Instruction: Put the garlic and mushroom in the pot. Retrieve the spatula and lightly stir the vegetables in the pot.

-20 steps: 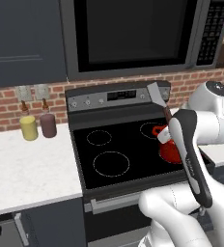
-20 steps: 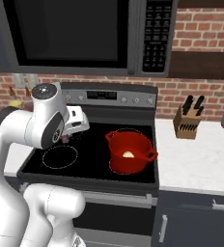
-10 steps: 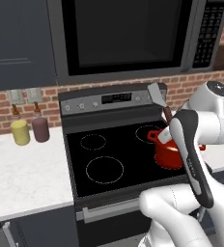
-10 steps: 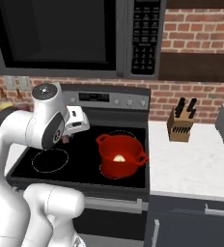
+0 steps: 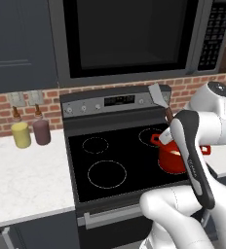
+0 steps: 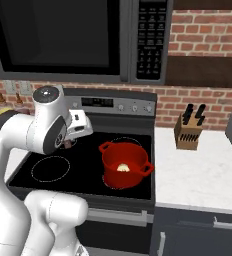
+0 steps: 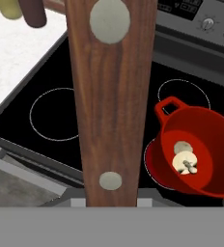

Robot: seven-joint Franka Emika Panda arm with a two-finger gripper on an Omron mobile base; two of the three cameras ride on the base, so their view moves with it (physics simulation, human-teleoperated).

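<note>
My gripper (image 5: 169,126) is shut on the spatula's dark brown wooden handle (image 7: 111,96). The handle runs up the middle of the hand view. The spatula's grey metal blade (image 5: 158,94) points up toward the stove's back panel, above and behind the pot. The red pot (image 5: 176,156) stands on the stove's front right burner, below and just right of the gripper. Inside the pot (image 7: 197,144) lie the garlic (image 7: 181,146) and, touching it, the tan mushroom (image 7: 185,163). In the right base view the pot (image 6: 124,161) is to the right of the hand, with a pale vegetable showing inside.
The black stove top (image 5: 110,155) has bare burners left of the pot. A yellow canister (image 5: 21,134) and a maroon canister (image 5: 42,132) stand on the left counter. A knife block (image 6: 187,134) is on the right counter. The microwave (image 5: 129,39) hangs overhead.
The whole picture has shifted slightly, so the base has moved a little. The arm keeps the same pose with the spatula held; the vegetables stay in the pot.
</note>
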